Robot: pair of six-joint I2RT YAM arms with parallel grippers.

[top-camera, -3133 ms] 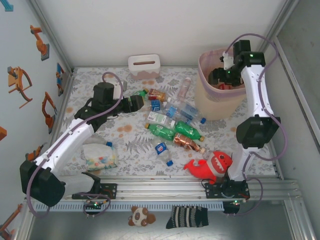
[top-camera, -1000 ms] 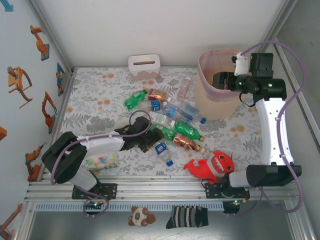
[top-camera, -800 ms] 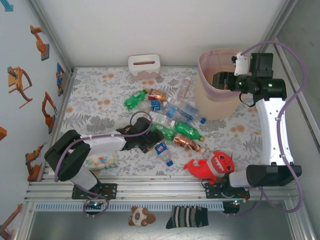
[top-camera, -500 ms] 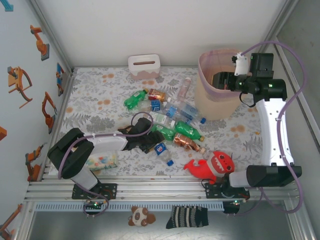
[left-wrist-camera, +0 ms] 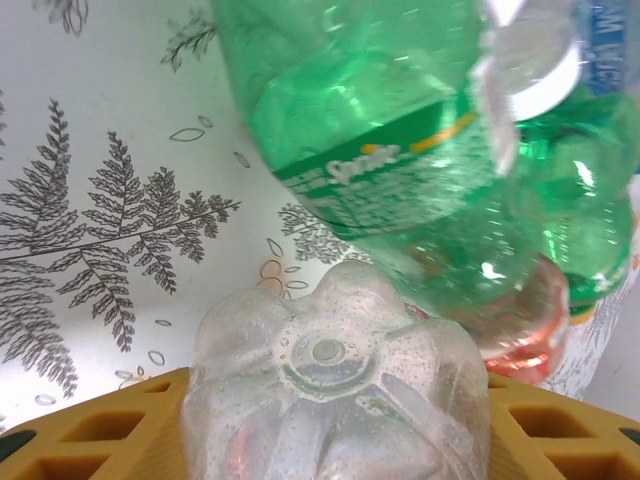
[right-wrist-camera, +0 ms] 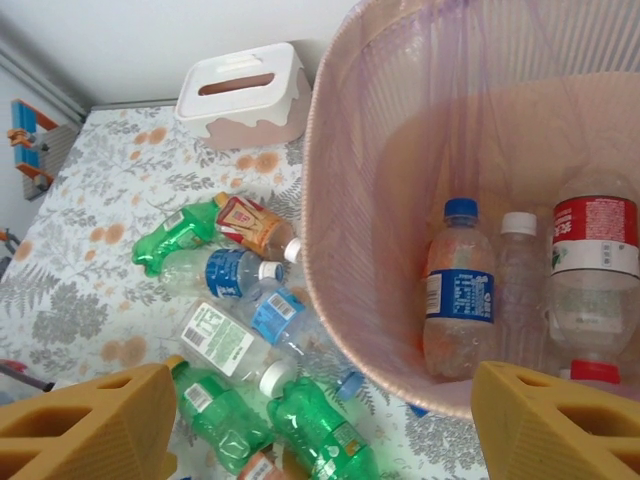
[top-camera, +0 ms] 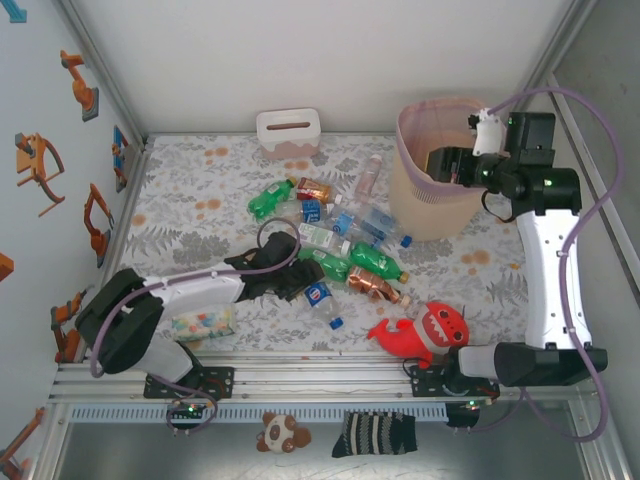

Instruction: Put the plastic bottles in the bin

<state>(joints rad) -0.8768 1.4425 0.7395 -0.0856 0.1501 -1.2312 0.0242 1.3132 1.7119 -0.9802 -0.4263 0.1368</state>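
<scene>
Near the middle of the tabletop (top-camera: 200, 180), the left claw (top-camera: 293, 280) flanks a clear bottle (left-wrist-camera: 335, 400); I cannot tell if it grips. Far right, the right claw (right-wrist-camera: 325, 420) hangs wide and empty over the bin (right-wrist-camera: 380, 200). Plastic bottles (top-camera: 340, 240) lie scattered to the bin's left.

A robotics lab test cell is indicated. The patterned table (top-camera: 200, 190) is enclosed by white panels (top-camera: 300, 60) and aluminium rails (top-camera: 330, 375); orange parts (top-camera: 38, 160), possibly spare grippers, are hung leftward.

Table (top-camera: 190, 180) centre crowded with bottles (top-camera: 375, 260); far-left corner open; bin (top-camera: 420, 215) mouth likely passable beside right tool (top-camera: 435, 165).
</scene>
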